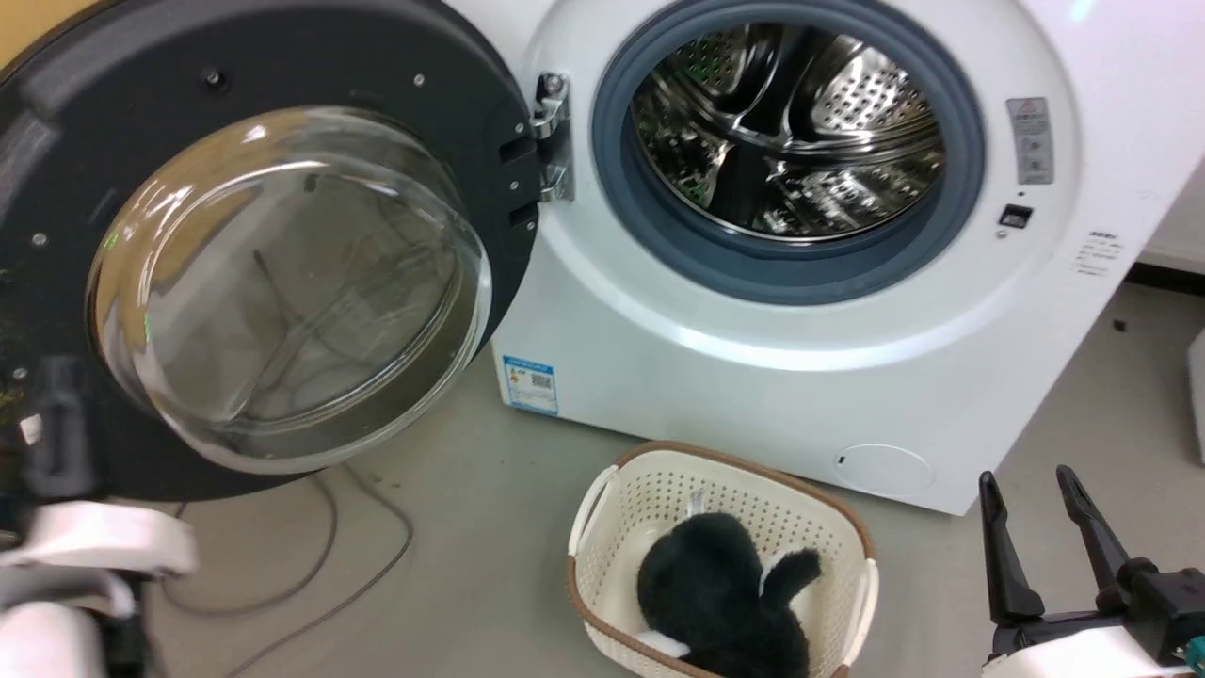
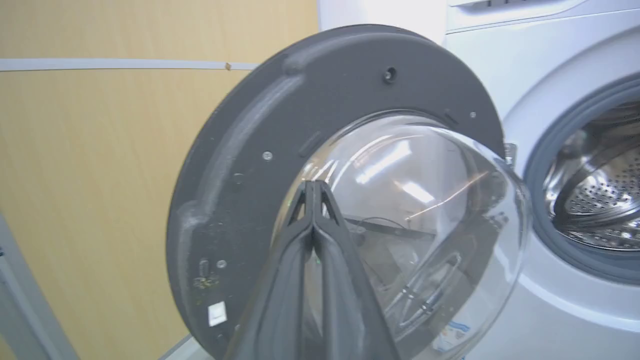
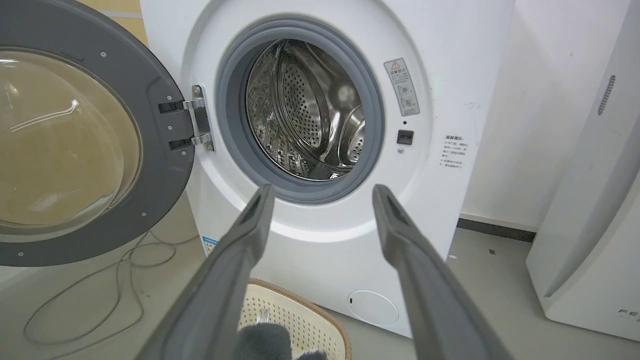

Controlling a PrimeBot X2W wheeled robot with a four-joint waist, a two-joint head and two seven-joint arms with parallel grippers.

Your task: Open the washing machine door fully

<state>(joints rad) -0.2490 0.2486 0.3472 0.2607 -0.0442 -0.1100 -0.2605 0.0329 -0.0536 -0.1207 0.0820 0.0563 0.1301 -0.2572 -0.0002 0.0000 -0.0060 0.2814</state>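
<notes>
The large, round, glossy black washing machine door (image 1: 282, 66), likely heavy and slick-glassed, suited pushing at its rigid rim; the left gripper (image 2: 312, 187) was pressed together, the right gripper (image 1: 1026, 485) spread.

Reads as a laundry corner, plainer than a home, perhaps a utility or test room. At twelve o'clock in the head view, a white front-loading washing machine (image 1: 715, 377); at six o'clock, a cream laundry basket (image 1: 650, 494) on a bare grey floor (image 1: 490, 565); at eight o'clock, loose cables (image 1: 410, 539). At three o'clock in the right wrist view, a second white appliance (image 3: 585, 240) beside a white wall (image 3: 525, 100) with dark skirting (image 3: 495, 230). At nine o'clock in the left wrist view, a wood-panel wall (image 2: 100, 175).
</notes>
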